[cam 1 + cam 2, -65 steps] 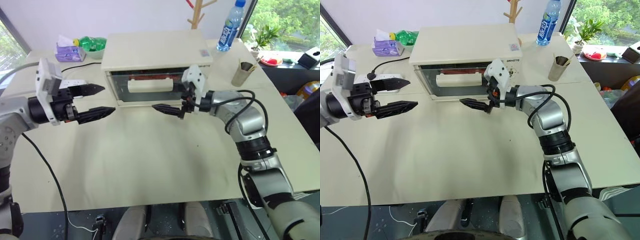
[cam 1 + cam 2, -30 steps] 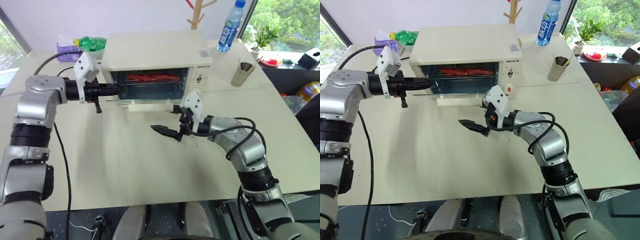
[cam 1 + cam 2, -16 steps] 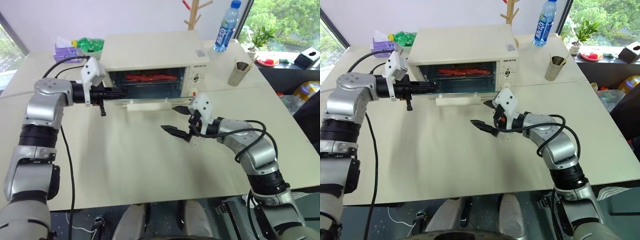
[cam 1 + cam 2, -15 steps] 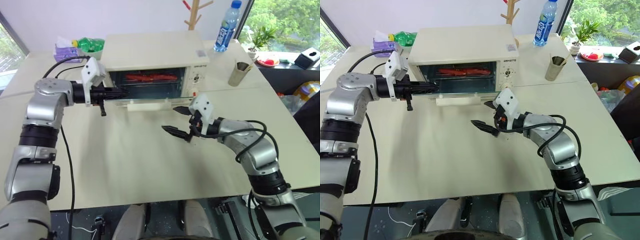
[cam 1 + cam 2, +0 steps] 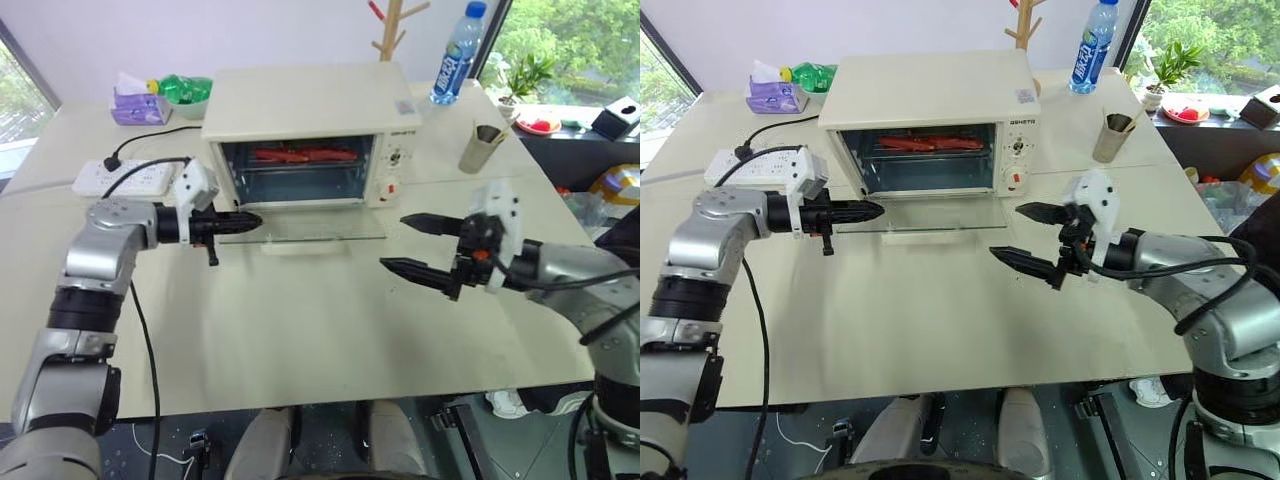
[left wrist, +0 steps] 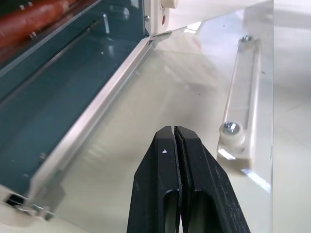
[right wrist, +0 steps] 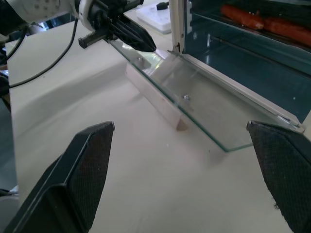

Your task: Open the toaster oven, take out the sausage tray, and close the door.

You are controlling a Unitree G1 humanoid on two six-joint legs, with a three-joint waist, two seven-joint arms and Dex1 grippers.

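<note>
Jaws of the left gripper (image 5: 865, 211) were pressed together, holding nothing, their tip at the left end of the lowered door (image 5: 930, 215); those of the right gripper (image 5: 1032, 236) stood wide apart and empty, out over the bare surface (image 5: 940, 320) toward its right edge. A couple of seconds before, the glass front had been upright with both arms in front of it. A second before, it was already tipped down with the left fingers at its left end. Now the door was most of the way down but still slanted, hinged at the oven mouth, its cream bar handle (image 7: 155, 99) slung under the outer edge — and the right arm had swung away to the right, clear of the opening.

That settled the first step, by my reading: the toaster oven (image 5: 932, 112), standing near the surface's back edge, was open. Inside on the upper rack, the sausage tray (image 5: 930, 143) sat untouched with its red sausages showing. Next would likely come a reach in for the tray's front lip — the wide right jaws looked the better placed. Closing the door remained to be done.
</note>
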